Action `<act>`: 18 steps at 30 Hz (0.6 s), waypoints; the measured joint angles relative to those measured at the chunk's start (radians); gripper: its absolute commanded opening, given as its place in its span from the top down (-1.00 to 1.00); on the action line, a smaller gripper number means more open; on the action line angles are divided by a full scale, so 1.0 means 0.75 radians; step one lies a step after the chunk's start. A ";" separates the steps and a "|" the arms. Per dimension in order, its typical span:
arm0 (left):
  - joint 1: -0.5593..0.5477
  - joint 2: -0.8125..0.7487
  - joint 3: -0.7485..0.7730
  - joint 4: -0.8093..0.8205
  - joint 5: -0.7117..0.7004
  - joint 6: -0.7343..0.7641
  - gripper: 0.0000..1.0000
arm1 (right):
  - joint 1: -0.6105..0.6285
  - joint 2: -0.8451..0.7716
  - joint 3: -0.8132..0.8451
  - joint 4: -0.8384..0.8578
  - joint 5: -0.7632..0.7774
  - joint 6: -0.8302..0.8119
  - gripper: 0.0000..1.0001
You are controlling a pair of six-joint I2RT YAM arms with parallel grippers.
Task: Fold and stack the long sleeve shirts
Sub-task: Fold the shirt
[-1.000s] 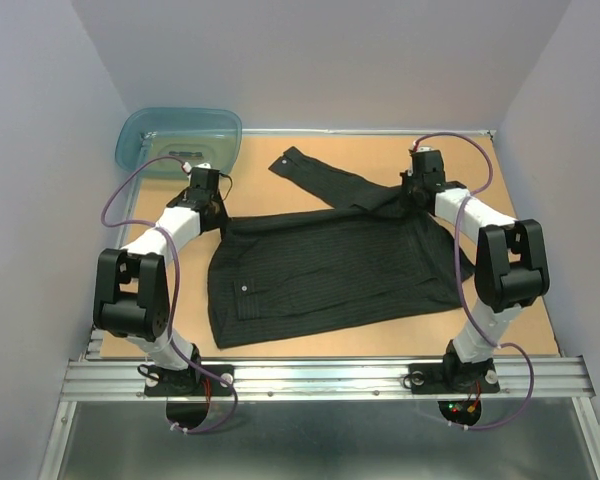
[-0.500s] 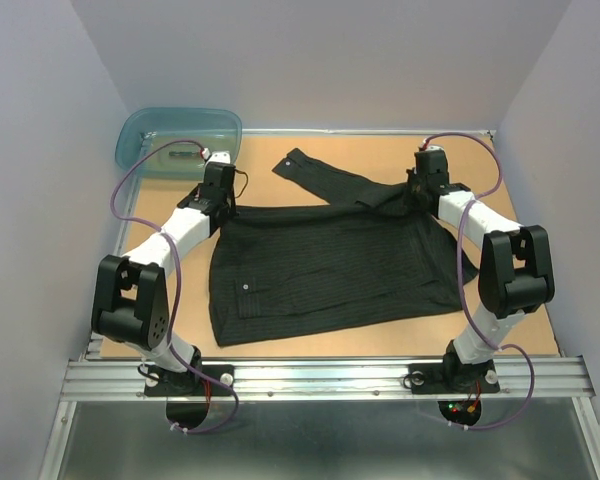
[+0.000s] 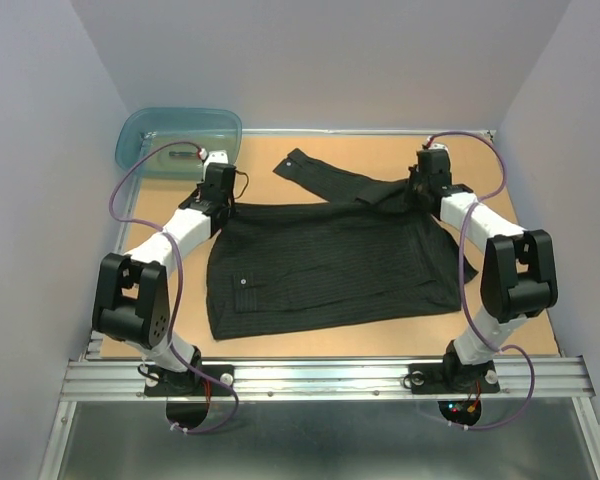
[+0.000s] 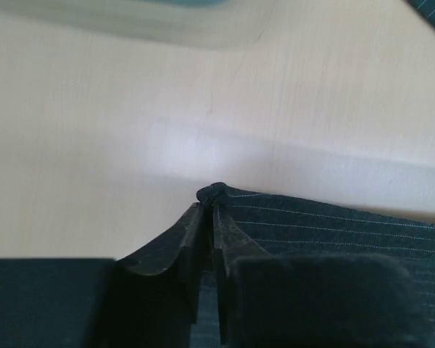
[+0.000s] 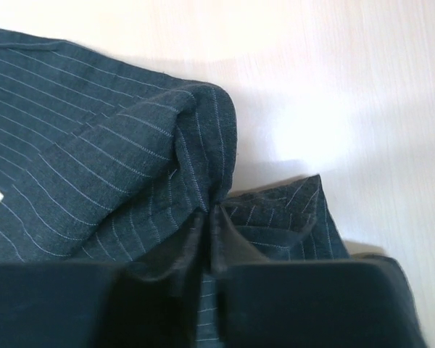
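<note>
One black pinstriped long sleeve shirt [image 3: 330,262] lies spread across the middle of the table, with one sleeve [image 3: 320,175] stretched toward the far left. My left gripper [image 3: 223,208] is opening at the shirt's far left corner; in the left wrist view the gripper [image 4: 209,210] is at a bunched edge of the cloth [image 4: 333,225]. My right gripper [image 3: 412,198] is shut on the shirt's far right part near the sleeve's base; in the right wrist view the gripper [image 5: 209,216] pinches gathered pinstriped cloth [image 5: 109,159].
A translucent teal plastic tub [image 3: 178,138] stands at the far left corner, just beyond my left gripper. Grey walls close in the table on three sides. A metal rail [image 3: 330,378] runs along the near edge.
Both grippers rose a little. The shirt's body slid back and now lies flatter and straighter.
</note>
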 measured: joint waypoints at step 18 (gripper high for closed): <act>-0.129 -0.341 -0.087 -0.202 0.143 -0.292 -0.97 | 0.004 -0.358 -0.204 -0.024 -0.300 0.129 -0.40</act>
